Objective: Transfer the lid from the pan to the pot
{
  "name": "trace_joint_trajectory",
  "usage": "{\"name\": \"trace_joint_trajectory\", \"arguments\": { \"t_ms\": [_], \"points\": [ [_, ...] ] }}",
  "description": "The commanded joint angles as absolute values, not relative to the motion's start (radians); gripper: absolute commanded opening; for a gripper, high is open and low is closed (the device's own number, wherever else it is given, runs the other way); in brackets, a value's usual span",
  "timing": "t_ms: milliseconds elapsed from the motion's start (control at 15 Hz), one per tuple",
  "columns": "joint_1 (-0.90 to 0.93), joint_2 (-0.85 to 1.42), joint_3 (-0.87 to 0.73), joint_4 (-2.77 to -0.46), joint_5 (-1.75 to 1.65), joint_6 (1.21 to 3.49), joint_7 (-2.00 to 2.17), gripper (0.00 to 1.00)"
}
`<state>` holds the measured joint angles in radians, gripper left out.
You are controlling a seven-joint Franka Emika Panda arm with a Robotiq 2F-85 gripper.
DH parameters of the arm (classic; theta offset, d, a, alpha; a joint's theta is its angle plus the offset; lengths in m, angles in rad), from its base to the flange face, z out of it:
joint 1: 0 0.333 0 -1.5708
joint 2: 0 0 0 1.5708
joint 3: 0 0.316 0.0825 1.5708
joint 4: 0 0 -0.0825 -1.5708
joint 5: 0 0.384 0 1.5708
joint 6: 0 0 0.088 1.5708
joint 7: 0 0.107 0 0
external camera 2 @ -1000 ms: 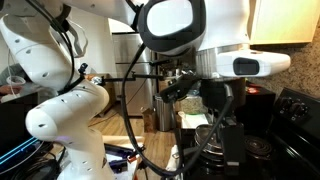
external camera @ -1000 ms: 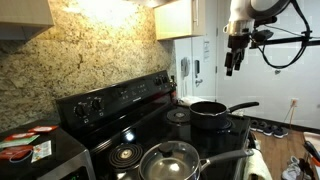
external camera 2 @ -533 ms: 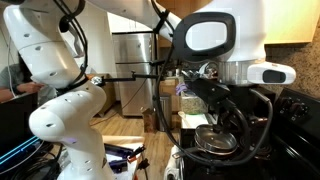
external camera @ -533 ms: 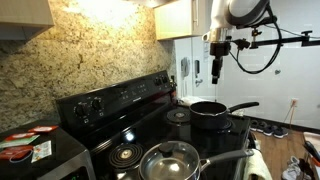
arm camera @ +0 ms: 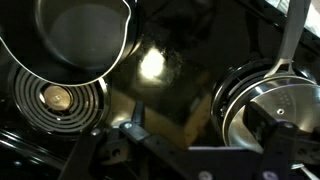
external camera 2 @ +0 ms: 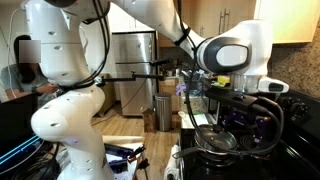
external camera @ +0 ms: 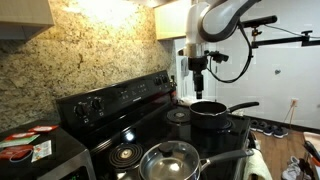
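Note:
The clear glass lid (external camera: pixel 170 159) with its metal rim lies on the silver pan (external camera: pixel 150 172) at the stove's front. It also shows in the wrist view (arm camera: pixel 285 105), on the pan (arm camera: pixel 222 105). The black pot (external camera: pixel 210 116) stands on a front burner, uncovered, and is at the upper left of the wrist view (arm camera: pixel 80 35). My gripper (external camera: pixel 199 88) hangs well above the stove, over the glass top between pot and pan. In the wrist view the gripper (arm camera: pixel 200 118) is open and empty, its jaws spread over the glass top between pot and pan.
The pot's handle (external camera: pixel 242 106) and the pan's handle (external camera: pixel 228 158) point off the stove's edge. A coil burner (arm camera: pixel 55 96) lies below the pot in the wrist view. The stove's raised control panel (external camera: pixel 120 98) and the granite wall stand behind. A cabinet (external camera: pixel 175 20) hangs overhead.
The arm has swung from beyond the stove's edge in over the stove and come lower. It now hangs above the glass top between pot and pan. Pot, pan and lid have not moved.

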<state>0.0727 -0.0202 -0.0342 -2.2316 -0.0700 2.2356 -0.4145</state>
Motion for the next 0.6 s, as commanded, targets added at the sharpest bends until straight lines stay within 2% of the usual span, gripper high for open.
{"name": "trace_joint_trajectory", "arguments": {
  "t_ms": [0,533],
  "points": [
    [0.075,0.069,0.018,-2.183,-0.007,2.254,-0.485,1.00],
    [0.107,0.107,0.147,-2.184,0.108,2.293,-0.549,1.00]
  ]
}}
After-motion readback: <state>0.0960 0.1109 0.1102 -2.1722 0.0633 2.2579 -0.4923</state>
